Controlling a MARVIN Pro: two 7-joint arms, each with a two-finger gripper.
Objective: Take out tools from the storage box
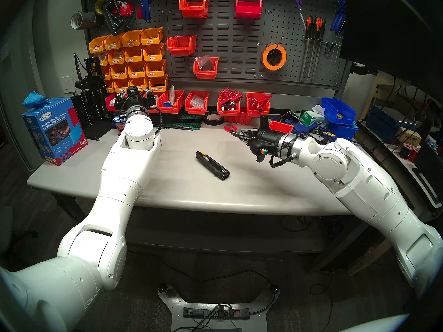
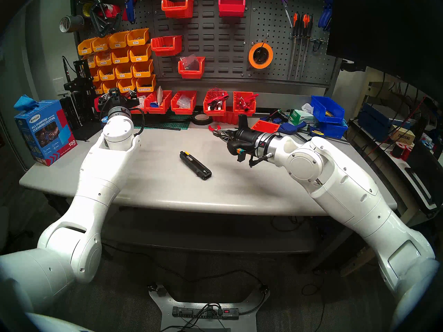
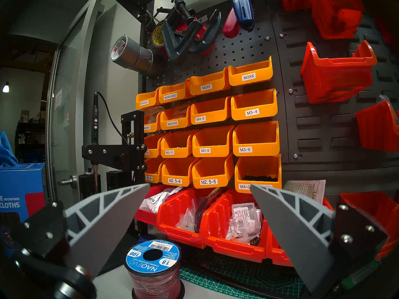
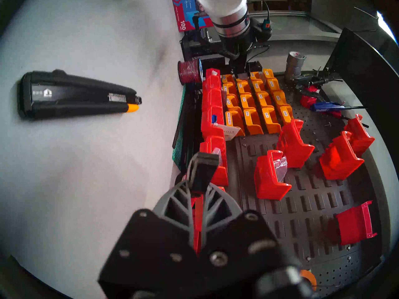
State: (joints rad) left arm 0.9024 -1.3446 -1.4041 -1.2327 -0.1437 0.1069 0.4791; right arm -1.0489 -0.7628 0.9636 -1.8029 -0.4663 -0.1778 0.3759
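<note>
1. Nearest on the grey table (image 1: 167, 197), towards the middle, lies the black hand tool (image 1: 212, 165) with its yellow end pointing to the far left; nothing touches it. The right wrist view shows it (image 4: 75, 95) flat on the bare tabletop, well apart from the bins.

2. Further back on the right, the right gripper (image 1: 236, 133) hangs above the table, pointing left. Its fingers are pressed together around the red-handled pliers (image 4: 201, 175), whose red handles stick out past the fingertips.

3. Just behind that wrist sits the small orange-red storage box (image 1: 281, 127), on the right side of the table next to a blue clamp (image 1: 304, 128). From here I cannot tell what is inside it.

4. On the far left, the left gripper (image 3: 198, 208) is held up facing the wall, its fingers spread wide with nothing between them. Below it stands a spool of red wire (image 3: 154, 268).

5. Farthest back, a row of red bins (image 1: 196, 101) lines the table's far edge, with yellow labelled bins (image 1: 134, 58) on the pegboard above.
</note>
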